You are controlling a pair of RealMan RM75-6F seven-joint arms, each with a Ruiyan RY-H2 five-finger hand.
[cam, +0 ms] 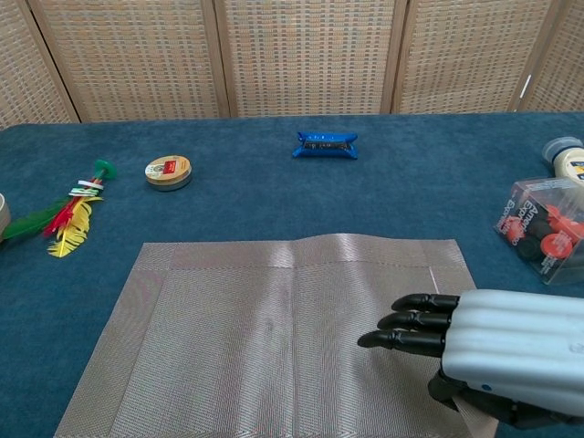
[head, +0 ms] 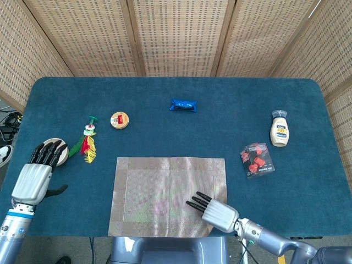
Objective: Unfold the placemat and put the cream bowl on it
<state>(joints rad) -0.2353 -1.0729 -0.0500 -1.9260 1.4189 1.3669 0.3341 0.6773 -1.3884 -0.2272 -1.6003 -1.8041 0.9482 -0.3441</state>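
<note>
The beige woven placemat [head: 165, 192] [cam: 274, 338] lies unfolded and flat near the table's front edge. My right hand [head: 212, 212] [cam: 497, 351] is at its near right corner, fingers stretched over the top and thumb under the edge, pinching the mat. The cream bowl [head: 58, 155] [cam: 3, 214] stands at the far left of the table, partly hidden behind the fingertips of my left hand [head: 34, 175]. That hand hovers just in front of the bowl, fingers straight and thumb apart, holding nothing.
A feather toy [head: 88, 144] [cam: 68, 214] and a round tin [head: 119, 120] [cam: 168, 171] lie left of centre. A blue packet [head: 183, 105] [cam: 326, 144] sits at the back. A clear box of red pieces [head: 257, 160] [cam: 543, 228] and a mayonnaise bottle [head: 279, 129] stand right.
</note>
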